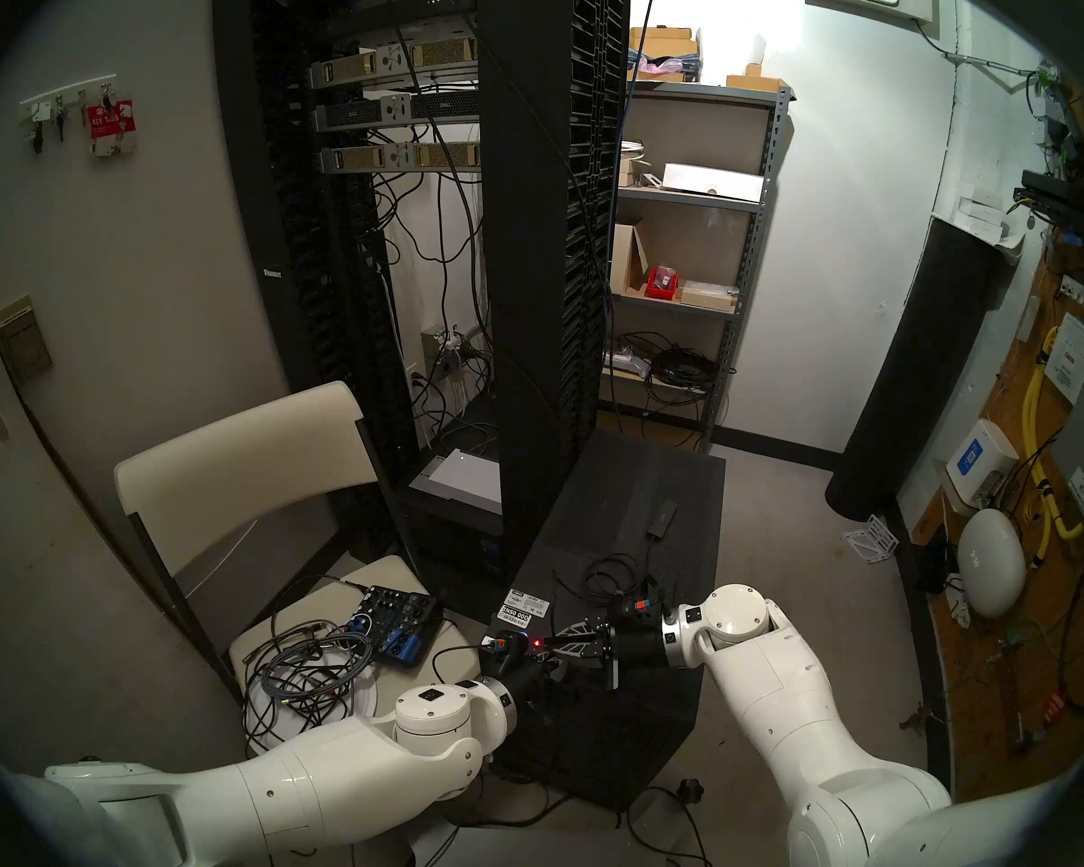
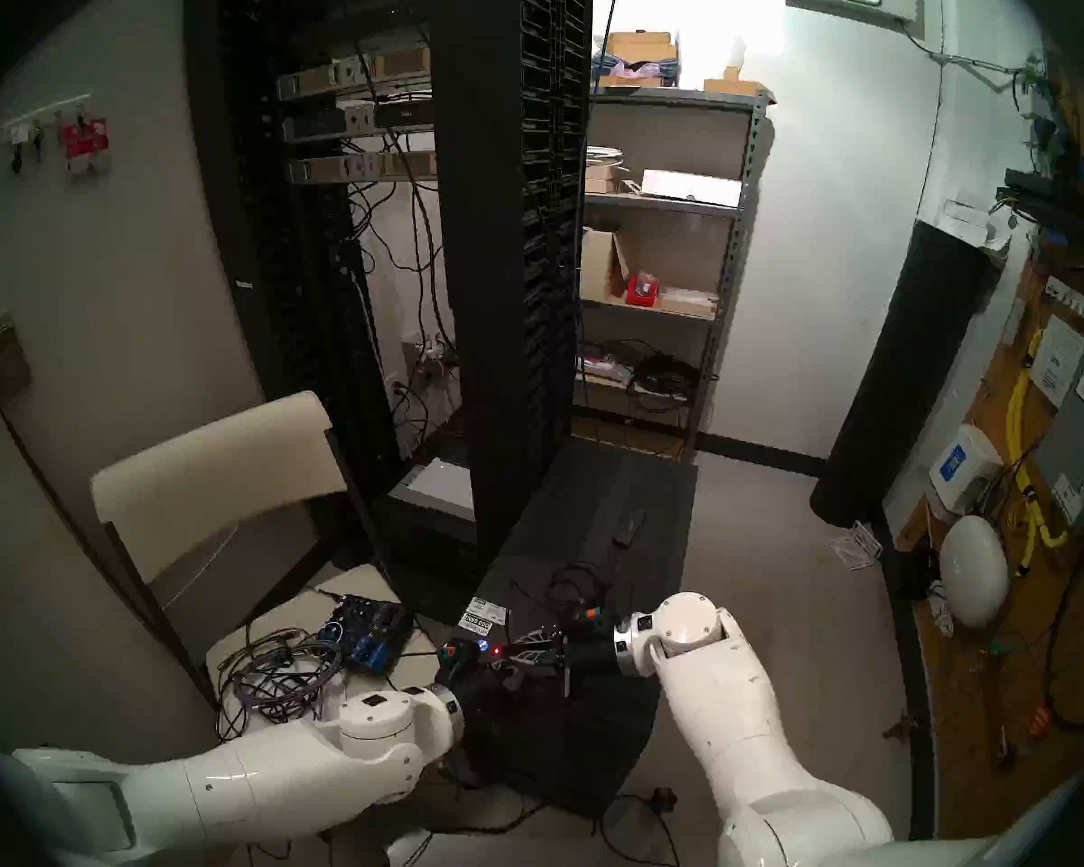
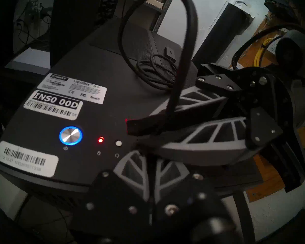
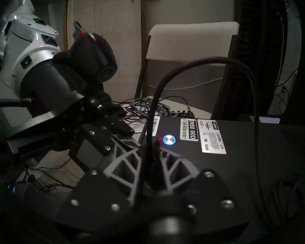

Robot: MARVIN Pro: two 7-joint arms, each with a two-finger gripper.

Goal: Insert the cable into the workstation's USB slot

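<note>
Both grippers met over the workstation (image 1: 639, 597) front edge: right gripper (image 3: 130, 127) was pinched on the cable (image 3: 183, 44) plug end, left gripper (image 3: 151, 169) squeezed shut with the cable between its fingers. Coil and adapter box (image 1: 663, 516) lay on top, chair (image 1: 239, 459) beside.

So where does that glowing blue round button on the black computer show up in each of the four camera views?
Head stereo left: blue-ringed power button low centre, mostly hidden by the left end effector.
Head stereo right: low centre, a small blue dot.
Left wrist: lower left, large and clear.
Right wrist: centre.
Shared landmark: the white INS0 00D sticker beside it.
</note>
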